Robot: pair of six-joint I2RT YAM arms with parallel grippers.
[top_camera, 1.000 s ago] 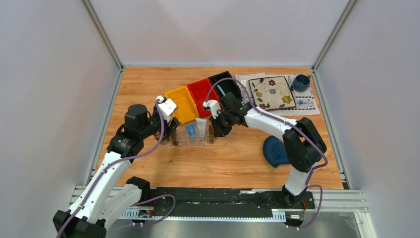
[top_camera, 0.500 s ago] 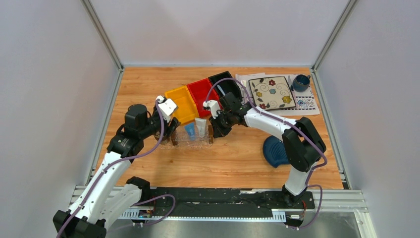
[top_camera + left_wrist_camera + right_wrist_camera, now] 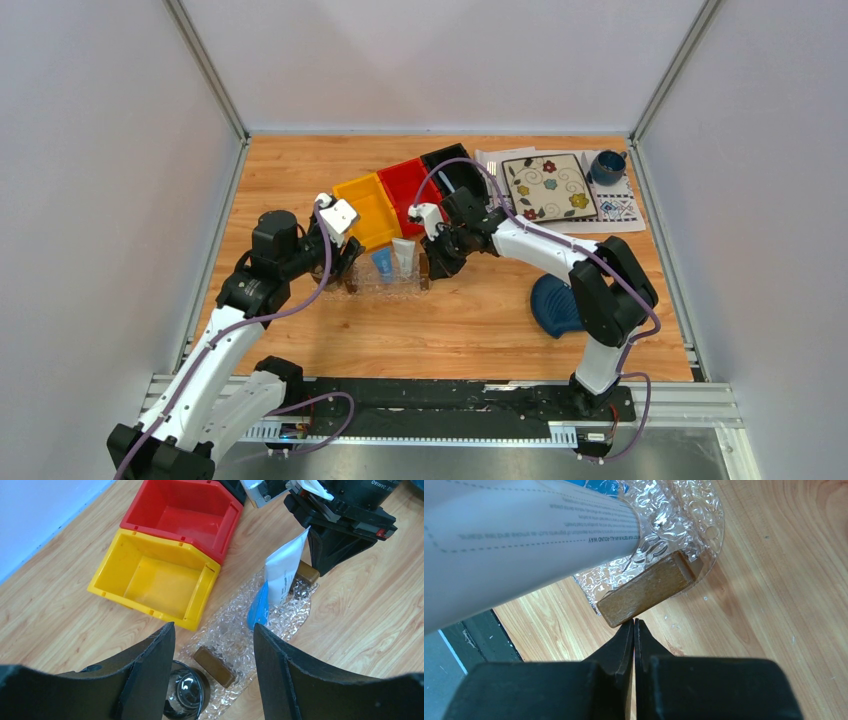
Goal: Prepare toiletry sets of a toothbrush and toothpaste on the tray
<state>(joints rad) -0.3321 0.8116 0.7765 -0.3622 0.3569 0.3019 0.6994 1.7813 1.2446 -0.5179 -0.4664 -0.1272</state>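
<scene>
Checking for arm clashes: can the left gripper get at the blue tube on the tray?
Probably yes. The left gripper hangs open over the tray, with a free path to the blue tube. The shut right gripper sits beyond the white tube, at the far brown block.

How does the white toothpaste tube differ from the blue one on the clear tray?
Colour: the white tube is white-grey with small print; the blue tube is bright blue. Size: the white tube looks clearly bigger than the blue tube. Place: the white tube is next to the brown end block by the right end effector; the blue tube is nearer the tray's middle. Both sit on the tray, ungripped.
</scene>
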